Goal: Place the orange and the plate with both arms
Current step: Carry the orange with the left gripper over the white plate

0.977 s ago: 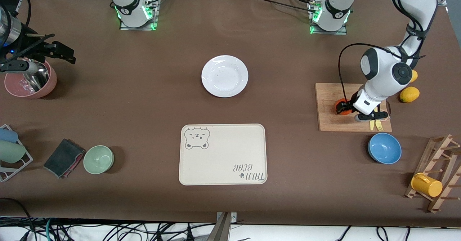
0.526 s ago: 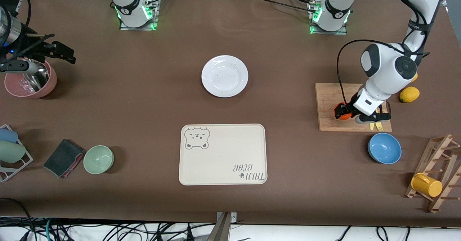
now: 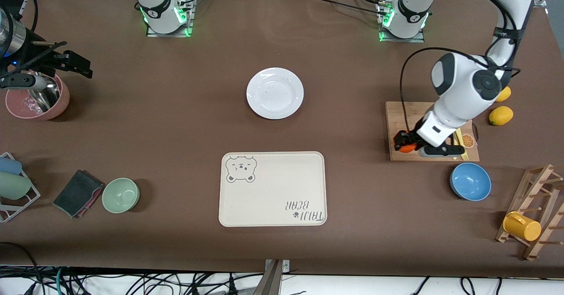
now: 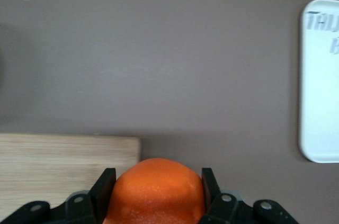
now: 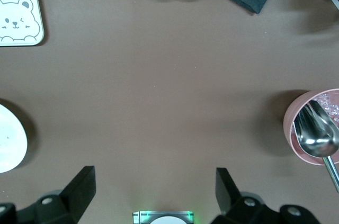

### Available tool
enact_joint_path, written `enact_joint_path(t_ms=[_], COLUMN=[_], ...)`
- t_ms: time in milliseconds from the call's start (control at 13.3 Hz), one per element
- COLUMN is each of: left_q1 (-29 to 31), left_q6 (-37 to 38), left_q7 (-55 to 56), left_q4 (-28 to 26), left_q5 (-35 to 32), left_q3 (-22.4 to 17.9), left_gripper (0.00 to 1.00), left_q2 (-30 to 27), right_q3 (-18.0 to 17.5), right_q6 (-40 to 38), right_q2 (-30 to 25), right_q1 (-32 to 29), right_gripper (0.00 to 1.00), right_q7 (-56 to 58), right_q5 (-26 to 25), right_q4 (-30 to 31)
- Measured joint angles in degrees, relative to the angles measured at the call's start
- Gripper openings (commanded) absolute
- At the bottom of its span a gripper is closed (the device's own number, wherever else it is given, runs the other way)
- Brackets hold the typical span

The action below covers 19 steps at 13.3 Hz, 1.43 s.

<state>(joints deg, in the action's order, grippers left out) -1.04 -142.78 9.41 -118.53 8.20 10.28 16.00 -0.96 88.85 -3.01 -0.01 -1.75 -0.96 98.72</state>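
While left gripper (image 3: 404,144) clamps orange (image 3: 407,147) over cutting board (image 3: 398,123), carry upward, fast toward plate (image 3: 275,93). Right gripper (image 5: 153,192) waits, fingers apart.

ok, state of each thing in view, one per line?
orange: gripped, lifted over the cutting board's edge
left gripper: fingers shut on the orange
right gripper: fingers open, holding nothing, waiting over the pink bowl
plate: empty, flat on the table
tray: empty
cutting board: flat on the table
pink bowl: upright, metal spoon inside
blue bowl: upright, empty
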Motion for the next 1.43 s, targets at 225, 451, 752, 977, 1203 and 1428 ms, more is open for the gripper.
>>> enact_joint_path(t_ms=[225, 451, 752, 977, 1203, 1428], left_q1=[-1.1, -4.2, -5.9, -8.3, -11.4, -16.0], left_q6=[1.3, 1.6, 2.5, 4.7, 6.6, 7.1], left_q7=[4.6, 10.2, 19.3, 22.3, 28.0, 33.8], left_q4=[3.7, 5.0, 5.2, 5.6, 5.6, 5.5], left_q5=[0.0, -0.6, -8.4, -9.0, -13.2, -14.8], left_q3=[4.8, 8.9, 13.7, 16.4, 19.5, 21.3], left_gripper=[0.0, 0.0, 0.0, 0.0, 0.0, 0.0], left_q2=[1.8, 2.8, 3.0, 3.0, 3.2, 4.3], right_q3=[0.0, 0.1, 0.1, 0.2, 0.2, 0.5], right_q6=[-0.2, -0.2, -0.3, -0.3, -0.3, -0.3], right_q2=[0.0, 0.0, 0.0, 0.0, 0.0, 0.0], right_q1=[0.0, 0.0, 0.0, 0.0, 0.0, 0.0], right_gripper=[1.0, 1.0, 1.0, 1.0, 1.0, 1.0], right_q7=[0.0, 0.0, 0.0, 0.0, 0.0, 0.0], right_q5=[0.0, 0.0, 0.0, 0.0, 0.0, 0.0], right_q4=[0.0, 0.0, 0.0, 0.0, 0.0, 0.0])
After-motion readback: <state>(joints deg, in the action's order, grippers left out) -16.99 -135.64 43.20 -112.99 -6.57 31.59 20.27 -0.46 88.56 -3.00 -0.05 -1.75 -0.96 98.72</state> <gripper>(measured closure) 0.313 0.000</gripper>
